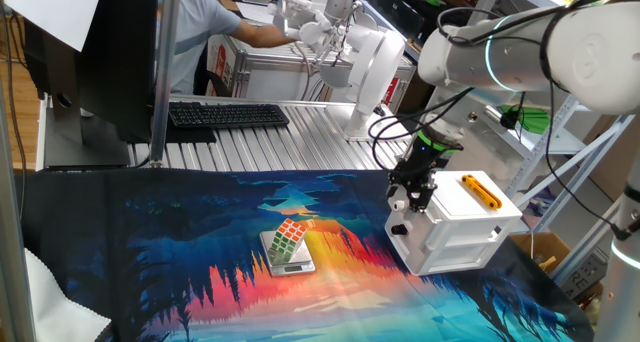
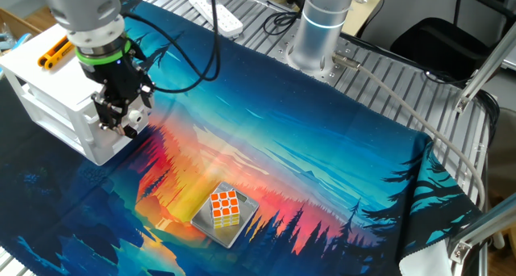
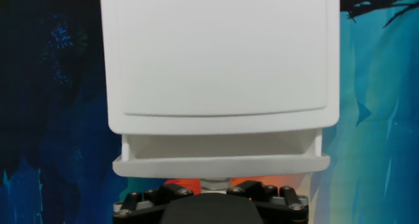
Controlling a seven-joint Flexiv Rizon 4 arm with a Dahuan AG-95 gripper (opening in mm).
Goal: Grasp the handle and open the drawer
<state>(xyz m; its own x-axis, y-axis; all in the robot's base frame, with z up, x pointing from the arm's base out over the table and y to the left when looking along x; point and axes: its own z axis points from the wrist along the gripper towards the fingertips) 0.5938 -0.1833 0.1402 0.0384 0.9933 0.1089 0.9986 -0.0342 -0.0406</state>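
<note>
Hand view, bottom edge: the gripper sits hard against the front of the drawer, whose lip runs across the lower middle of the frame and stands a little proud of the cabinet top that fills the upper centre. The handle is visible in both fixed views; it is right at the fingers. Whether the jaws are closed on it cannot be told.

One fixed view, right of centre: the gripper is at the cabinet's left face, at upper-tier level. An orange bar lies on the cabinet top. A cube sits on a small scale at lower centre, well apart from the cabinet.

The other fixed view, upper left: the gripper meets the cabinet's right face.

Judgement on handling: the drawer looks like thin, light, stiff plastic, so it should slide easily. The cabinet also looks light and could drag across the cloth with the pull. The knob is small, round and likely slick; hold is best taken squarely across it, close to the drawer front, and the pull kept straight.
</note>
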